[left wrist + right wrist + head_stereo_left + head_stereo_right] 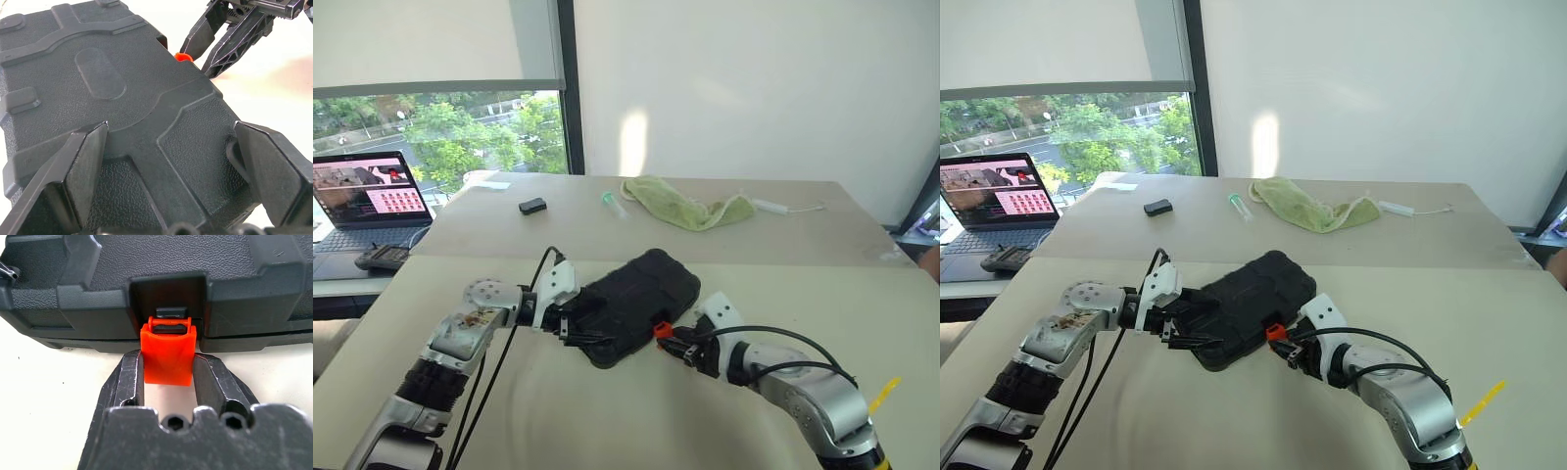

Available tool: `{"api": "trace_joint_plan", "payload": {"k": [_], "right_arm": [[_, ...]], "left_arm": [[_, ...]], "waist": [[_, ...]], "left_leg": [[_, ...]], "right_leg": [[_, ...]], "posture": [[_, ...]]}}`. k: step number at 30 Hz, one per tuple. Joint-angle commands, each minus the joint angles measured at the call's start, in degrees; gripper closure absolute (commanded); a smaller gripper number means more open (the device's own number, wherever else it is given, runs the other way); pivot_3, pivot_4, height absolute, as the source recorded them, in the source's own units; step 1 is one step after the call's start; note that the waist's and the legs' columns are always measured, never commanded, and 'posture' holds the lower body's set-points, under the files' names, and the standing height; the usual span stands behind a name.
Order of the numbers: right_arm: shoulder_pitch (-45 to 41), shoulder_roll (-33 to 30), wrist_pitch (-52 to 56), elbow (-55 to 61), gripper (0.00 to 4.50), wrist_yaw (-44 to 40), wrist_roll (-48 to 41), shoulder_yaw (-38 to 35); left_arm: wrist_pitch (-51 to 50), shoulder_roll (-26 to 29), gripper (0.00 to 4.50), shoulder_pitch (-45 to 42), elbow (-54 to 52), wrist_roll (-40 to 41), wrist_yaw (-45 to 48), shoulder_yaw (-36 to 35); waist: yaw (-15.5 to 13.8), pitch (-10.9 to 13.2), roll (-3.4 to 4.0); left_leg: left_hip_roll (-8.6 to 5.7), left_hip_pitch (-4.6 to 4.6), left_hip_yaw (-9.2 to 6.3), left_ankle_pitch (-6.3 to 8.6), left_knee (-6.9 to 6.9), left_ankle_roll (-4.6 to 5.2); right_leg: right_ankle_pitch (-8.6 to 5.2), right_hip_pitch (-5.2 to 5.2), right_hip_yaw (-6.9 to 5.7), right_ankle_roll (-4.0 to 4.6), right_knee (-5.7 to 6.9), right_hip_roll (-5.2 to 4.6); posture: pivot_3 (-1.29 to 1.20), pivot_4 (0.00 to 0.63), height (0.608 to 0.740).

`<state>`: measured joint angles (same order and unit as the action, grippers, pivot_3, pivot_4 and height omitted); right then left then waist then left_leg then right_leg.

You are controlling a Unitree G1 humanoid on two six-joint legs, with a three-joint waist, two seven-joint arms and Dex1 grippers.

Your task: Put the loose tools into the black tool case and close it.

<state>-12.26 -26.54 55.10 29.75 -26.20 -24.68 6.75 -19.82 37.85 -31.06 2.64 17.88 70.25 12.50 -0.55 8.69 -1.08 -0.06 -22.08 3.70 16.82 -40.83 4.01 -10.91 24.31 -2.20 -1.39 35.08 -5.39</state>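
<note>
The black tool case [636, 304] lay lid-down shut on the desk [862, 294], between both hands. Right hand [168, 374] was narrowed onto the orange latch [168, 357], fingers touching both its sides; the latch hung unhooked below its catch. Left hand [171, 181] was spread wide over the case's left end, holding nothing, maybe bracing it.

Risks, judged: pinched latch could slip out or bend instead of snapping up; with no firm brace the case could slide away from the right hand. No readable writing or brand on the case.
</note>
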Motion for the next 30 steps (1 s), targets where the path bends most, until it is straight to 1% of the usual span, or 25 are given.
{"api": "trace_joint_plan", "payload": {"k": [1, 13, 24, 30], "right_arm": [[-1.8, 0.2, -5.8, 2.5, 3.32, -0.9, -0.2, -3.3], [-3.8, 2.2, -9.6, 1.1, 3.32, -2.0, -0.1, -3.8], [-5.2, 2.3, -11.6, -0.8, 3.32, -4.3, -0.5, -5.2], [-7.4, 2.1, -11.6, -3.8, 3.32, -5.3, 0.5, -3.5]], "left_arm": [[-0.7, -0.1, 0.08, 2.5, 1.6, -3.7, -0.1, 3.7], [-0.1, 0.4, 0.08, 3.6, 0.6, -4.2, -0.2, 4.1], [-1.4, 1.0, 0.08, 4.5, -0.6, -4.9, -0.4, 4.9], [-1.6, 1.1, 0.08, 4.6, -0.7, -5.1, -0.4, 5.0]], "waist": [[0.0, 0.0, 0.0], [0.0, 0.0, 0.01], [0.1, 0.0, 0.02], [0.1, 0.0, 0.04]], "left_leg": [[0.0, 0.0, 0.0, 0.0, 0.0, 0.0], [0.01, -0.03, 0.0, 0.0, 0.02, 0.0], [0.01, -0.04, 0.0, 0.0, 0.06, 0.0], [0.01, -0.06, 0.0, 0.0, 0.06, 0.0]], "right_leg": [[0.0, 0.0, 0.0, 0.0, 0.0, 0.0], [0.0, 0.03, 0.0, 0.0, -0.01, 0.0], [-0.01, 0.06, -0.01, 0.01, -0.02, 0.0], [-0.01, 0.07, 0.0, 0.02, -0.03, 0.0]], "posture": [[0.0, 0.15, 0.74], [0.0, 0.15, 0.74], [0.0, 0.15, 0.74], [0.0, 0.15, 0.74]]}}
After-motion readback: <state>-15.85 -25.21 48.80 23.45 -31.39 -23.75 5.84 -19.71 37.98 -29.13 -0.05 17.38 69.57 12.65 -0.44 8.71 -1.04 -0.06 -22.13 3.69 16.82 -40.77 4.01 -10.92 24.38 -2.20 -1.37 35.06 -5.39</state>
